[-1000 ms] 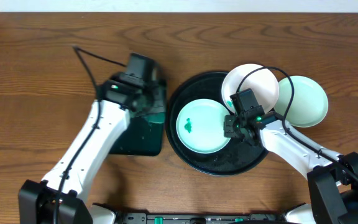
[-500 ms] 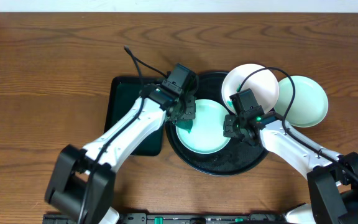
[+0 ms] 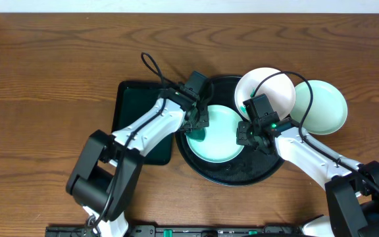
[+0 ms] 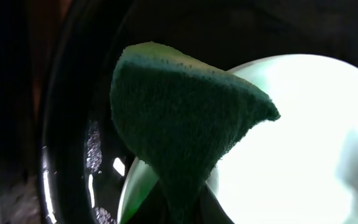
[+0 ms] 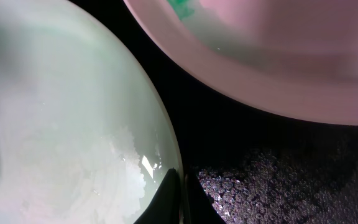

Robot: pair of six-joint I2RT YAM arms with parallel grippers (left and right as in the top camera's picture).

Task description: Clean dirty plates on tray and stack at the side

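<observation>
A mint-green plate [image 3: 219, 135] lies on the round black tray [image 3: 232, 174]. My left gripper [image 3: 199, 120] is shut on a dark green sponge [image 4: 179, 121] and holds it over the plate's left part. My right gripper [image 3: 243, 133] is shut on the right rim of that plate [image 5: 73, 124]. A white plate [image 3: 272, 89] with a green smear [image 5: 182, 7] leans on the tray's back right rim. A second mint-green plate [image 3: 324, 108] rests on the table right of the tray, partly under the white one.
A rectangular dark green tray [image 3: 127, 108] lies left of the black tray, partly under my left arm. The wooden table [image 3: 45, 85] stretches left and back. Cables loop over both arms.
My left arm swung right from the green rectangular tray, carrying the sponge over the black tray onto the mint plate's left part. The right arm has not moved.
</observation>
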